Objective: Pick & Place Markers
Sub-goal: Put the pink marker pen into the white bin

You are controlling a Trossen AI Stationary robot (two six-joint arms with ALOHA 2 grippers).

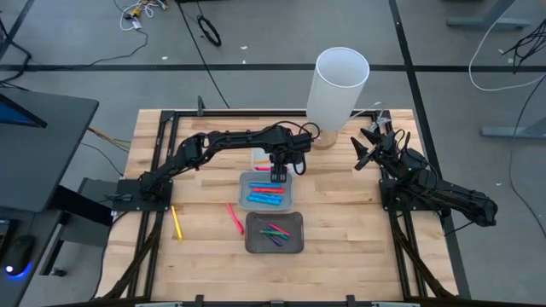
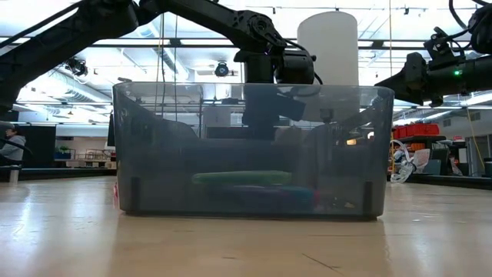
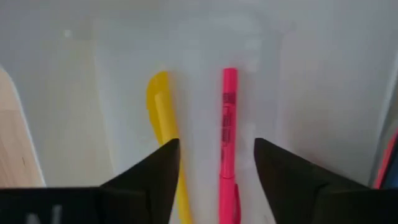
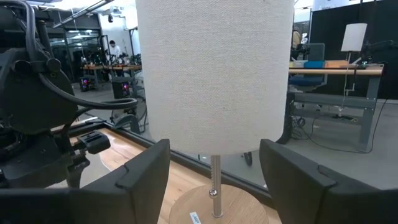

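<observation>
My left gripper [image 1: 277,176] hangs over the far edge of the pale trays [image 1: 256,159], fingers pointing down and open. In the left wrist view its fingers [image 3: 217,146] stand either side of a pink marker [image 3: 228,124] lying flat on a pale tray floor. A yellow marker [image 3: 163,109] lies beside one finger and runs behind it. More red and blue markers [image 1: 264,197] lie in the light grey tray. Green and purple ones [image 1: 275,233] lie in the dark tray, one green [image 2: 242,178]. My right gripper [image 1: 368,147] waits open near the lamp.
A red marker [image 1: 234,217] and a yellow marker [image 1: 177,223] lie loose on the wooden table, left of the trays. A tall white lamp [image 1: 339,85] stands at the far edge, directly ahead of my right gripper [image 4: 214,149]. The dark tray's wall [image 2: 254,150] fills the low view.
</observation>
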